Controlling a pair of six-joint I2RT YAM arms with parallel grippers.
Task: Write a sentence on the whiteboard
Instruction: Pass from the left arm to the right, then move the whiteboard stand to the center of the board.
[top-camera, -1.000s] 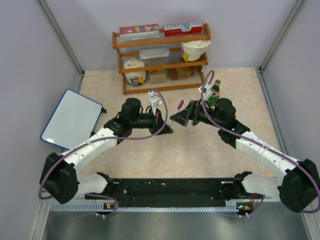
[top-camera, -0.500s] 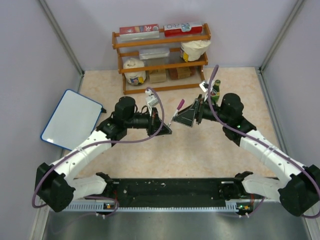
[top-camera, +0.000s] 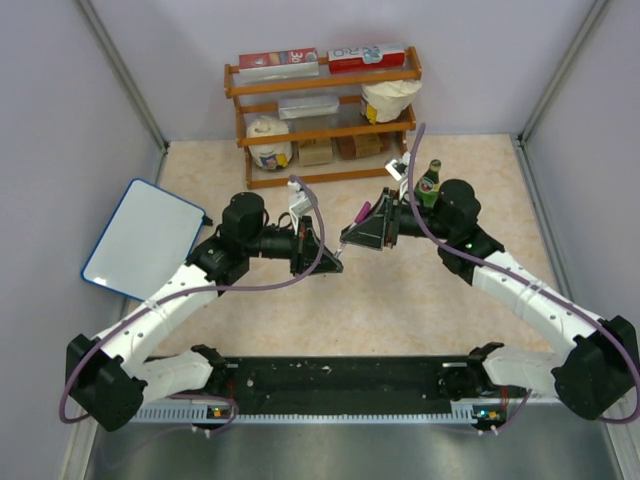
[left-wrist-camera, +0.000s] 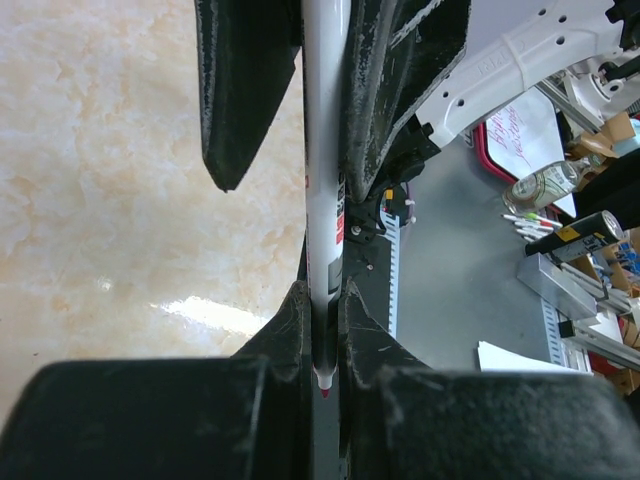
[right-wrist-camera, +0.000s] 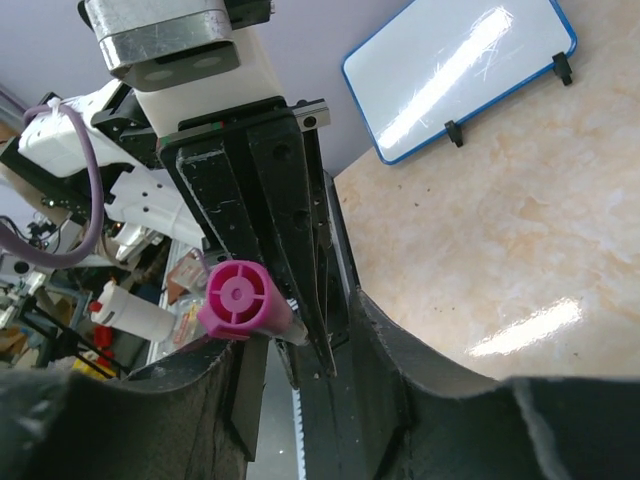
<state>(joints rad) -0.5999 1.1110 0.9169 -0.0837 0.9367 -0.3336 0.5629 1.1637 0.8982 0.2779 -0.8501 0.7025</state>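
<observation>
A: At the left side of the table, the whiteboard (top-camera: 145, 238) rests with its white face up, blue frame all round, and 2 small black feet on the edge toward the arms.

B: Is either arm near it?

A: Yes, the left arm passes close by its near edge, with both grippers meeting over the middle of the table. The left gripper (left-wrist-camera: 322, 305) is clamped tight on a marker (left-wrist-camera: 325, 200) with a white barrel, which runs straight out between its fingers.

B: And the other one?

A: The right gripper (right-wrist-camera: 300, 335) faces the left head-on. The marker's magenta cap (right-wrist-camera: 240, 298) sits between its 2 fingers, which stand narrow. They do not yet press on the cap.

B: What is behind them?

A: A wooden shelf (top-camera: 325, 110) with 3 levels of boxes and containers stands at the back wall. A green bottle (top-camera: 430, 182) stands upright beside the right arm.
</observation>
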